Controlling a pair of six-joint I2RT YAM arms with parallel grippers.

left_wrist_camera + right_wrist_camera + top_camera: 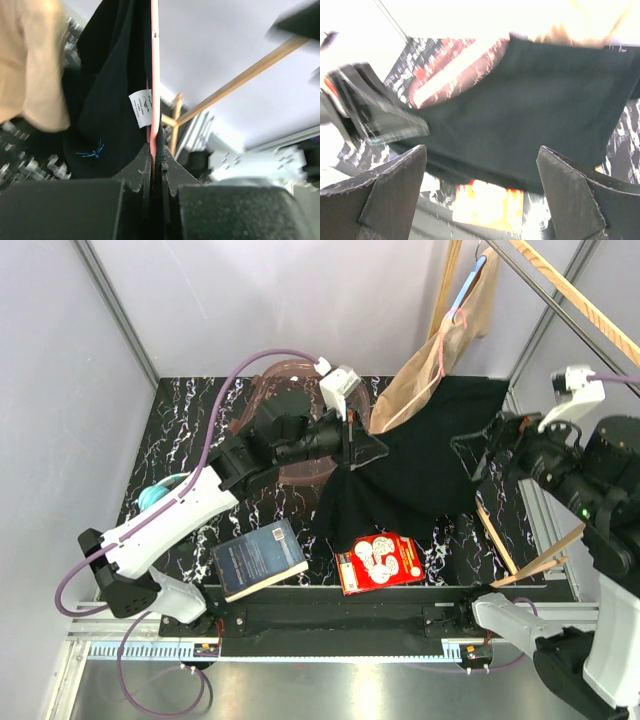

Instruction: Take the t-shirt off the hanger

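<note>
Red packet (378, 562) and a dark book (258, 560) lie at the lower middle of the overhead frame. Above them the black t-shirt (420, 470) droops centre-right, hung on a thin pink hanger (154, 60) that the left gripper (155, 150) pinches tight. The right gripper (482, 192) is spread wide, grasping nothing. Soft, light and limp, the shirt is likely best taken at hem or shoulder. Further up, a pink translucent tub (290, 368) sits behind the left arm, its contents hidden.

Black t-shirt (420, 455) (white tag (141, 107)), pink hanger, black white-veined table (180, 430)
</note>
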